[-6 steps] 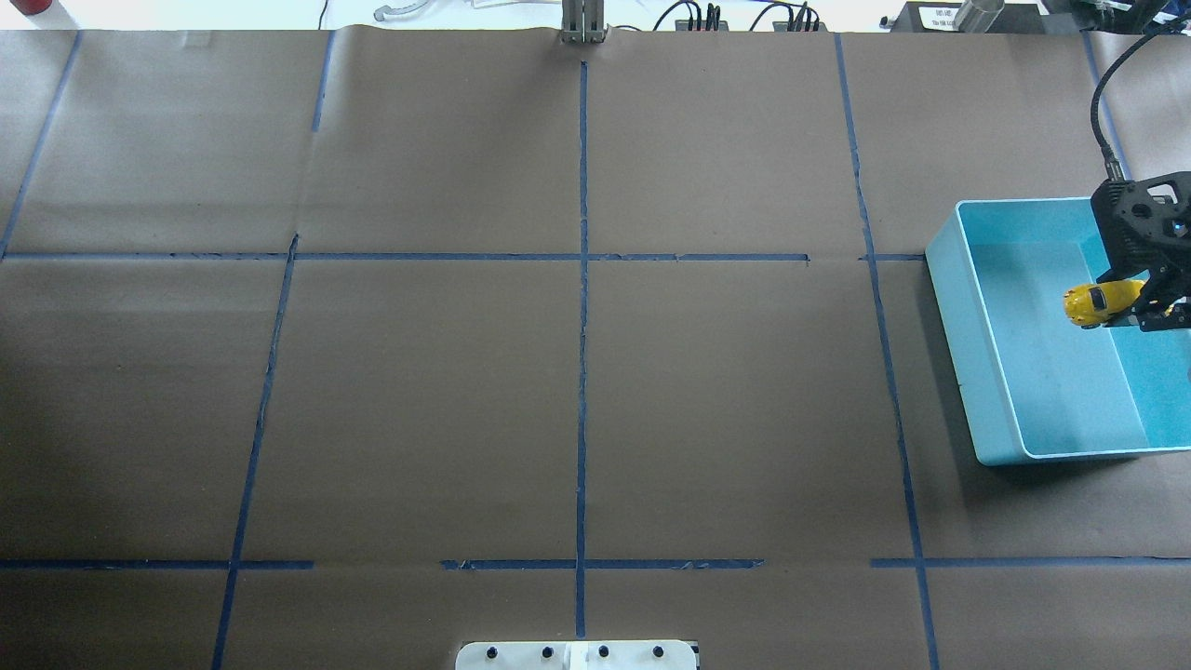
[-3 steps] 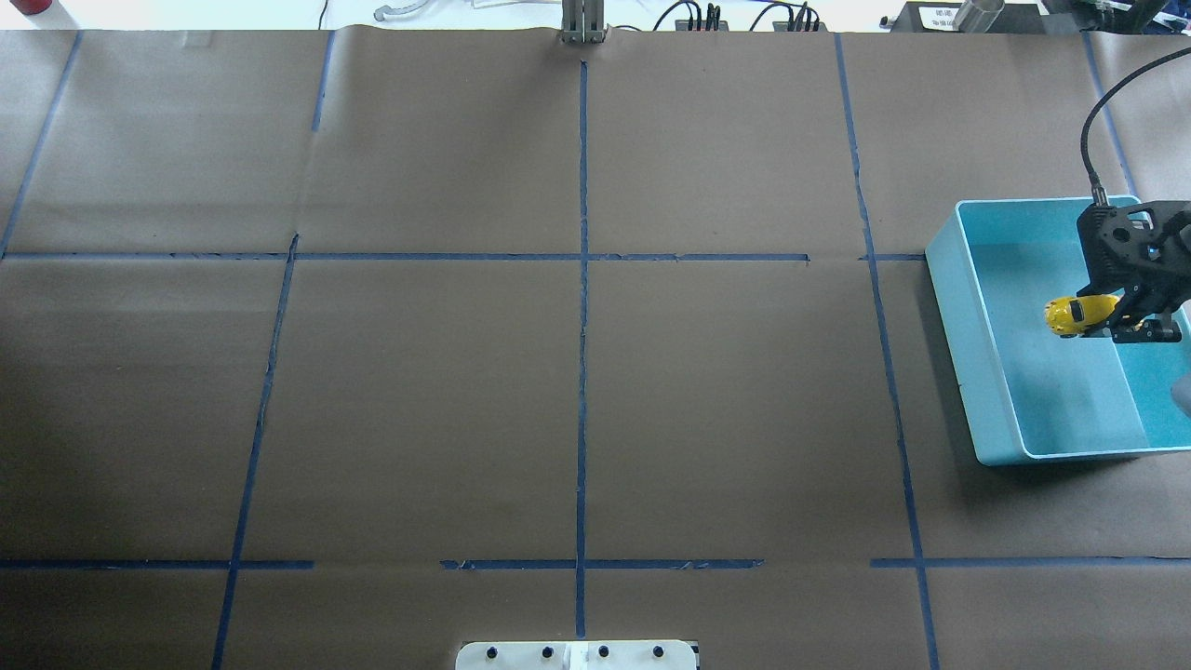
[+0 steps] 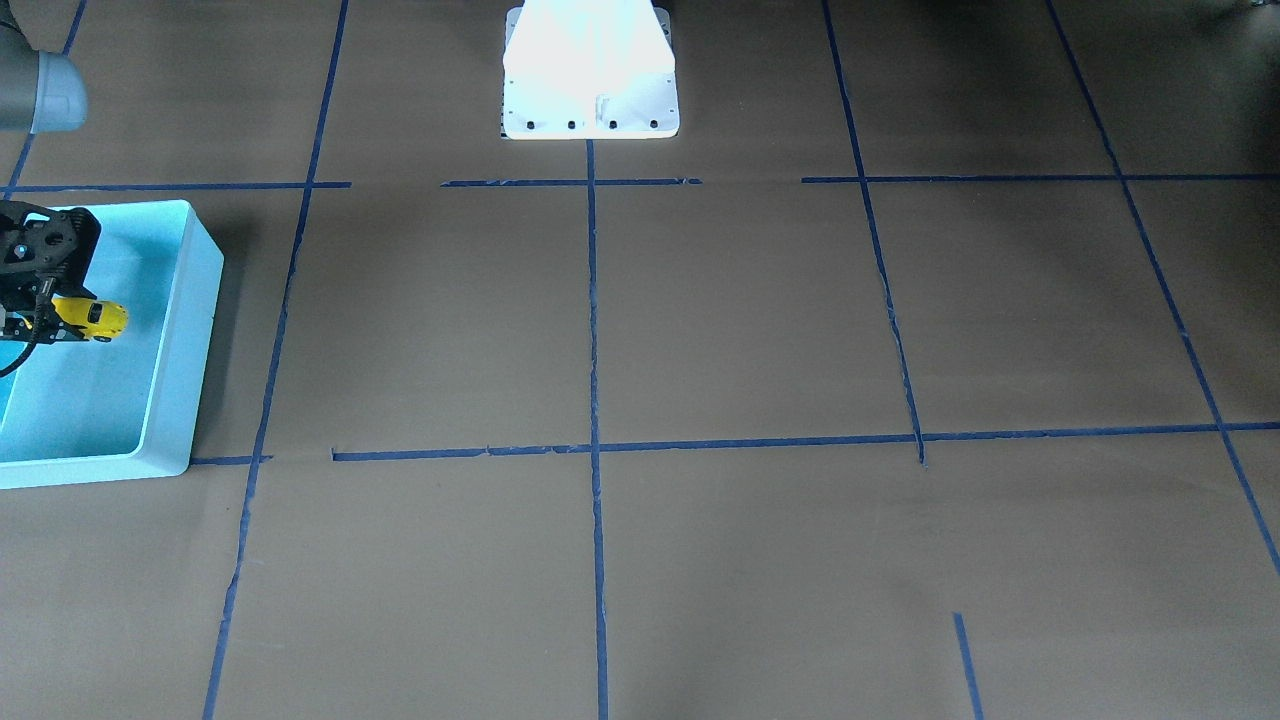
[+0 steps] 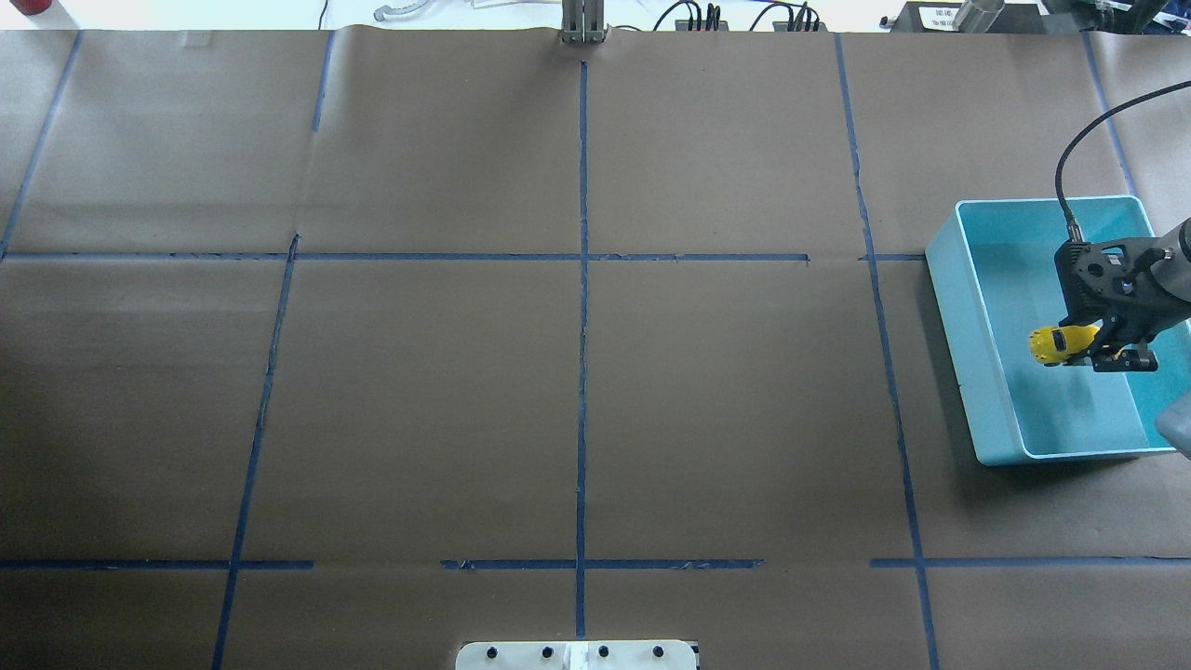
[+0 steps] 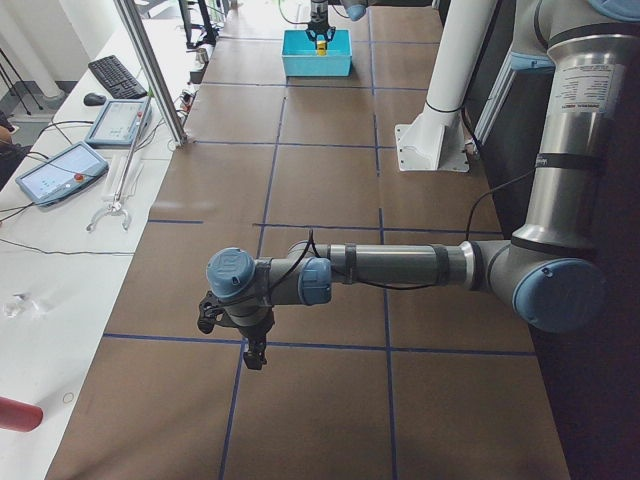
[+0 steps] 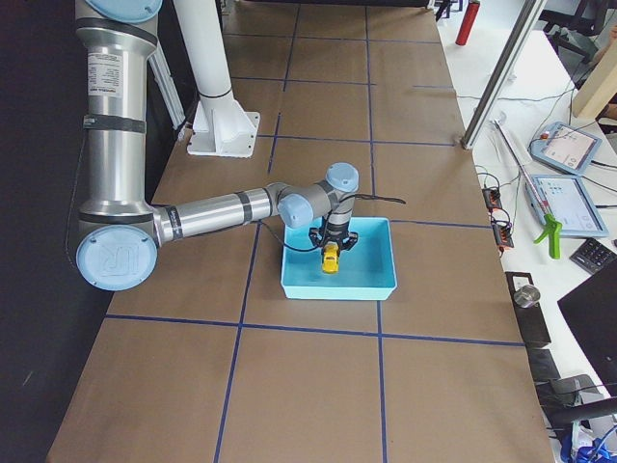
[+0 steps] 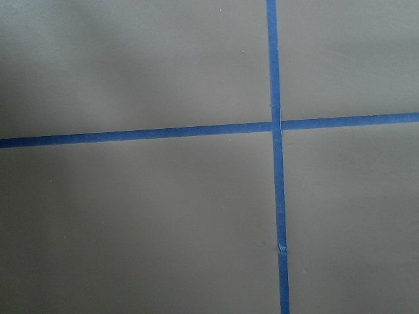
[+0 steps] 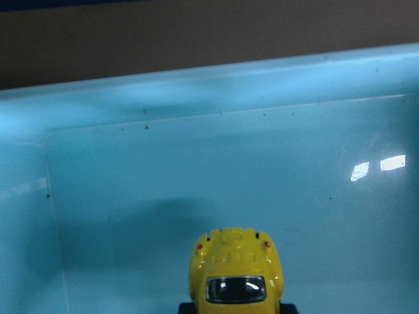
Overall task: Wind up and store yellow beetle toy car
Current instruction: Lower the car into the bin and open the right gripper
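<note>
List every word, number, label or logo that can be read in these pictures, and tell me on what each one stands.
"UR" (seemingly, rotated): logo on the right arm's blue joint cap.
right arm's sticker: print too small to read.
left arm's sticker: print too small to read.
white label beyond the table's far edge: blurred.
yellow beetle toy car and light blue bin: no writing visible.

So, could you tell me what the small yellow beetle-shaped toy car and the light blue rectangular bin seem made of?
Yellow beetle toy car: glossy painted shell with sharp highlights; die-cast metal or hard plastic, cannot tell which. Light blue bin: probably smooth moulded plastic, given rounded inner corners and soft light reflections.
</note>
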